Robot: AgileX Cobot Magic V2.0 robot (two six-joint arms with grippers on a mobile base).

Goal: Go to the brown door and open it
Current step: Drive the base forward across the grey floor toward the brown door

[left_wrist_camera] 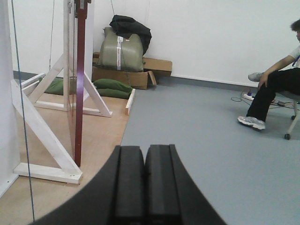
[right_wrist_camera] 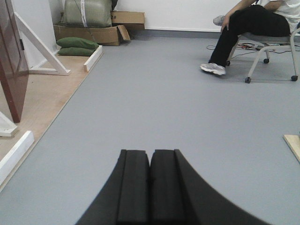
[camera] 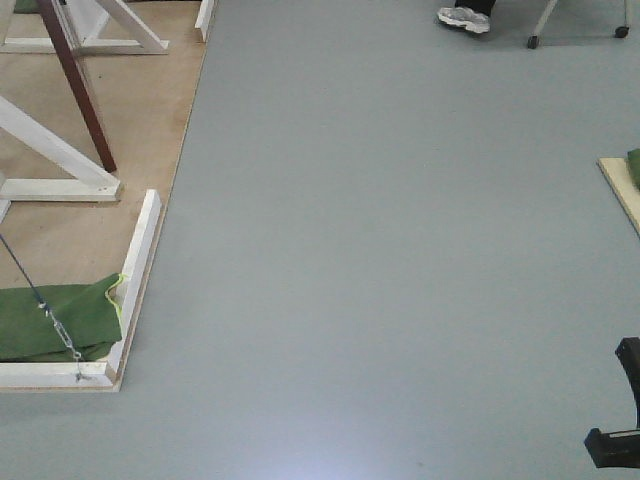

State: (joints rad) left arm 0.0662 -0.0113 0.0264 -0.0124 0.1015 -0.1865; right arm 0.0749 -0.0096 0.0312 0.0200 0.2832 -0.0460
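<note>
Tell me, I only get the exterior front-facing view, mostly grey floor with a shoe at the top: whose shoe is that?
Observer: A person in dark trousers, seated on a wheeled chair.
Operator: Where is the brown door?
Observer: Ahead on the left, on the wooden platform; the right wrist view shows its broad face.
Operator: Are the grippers holding anything?
Observer: No; the left gripper and right gripper are both shut, holding nothing.
</note>
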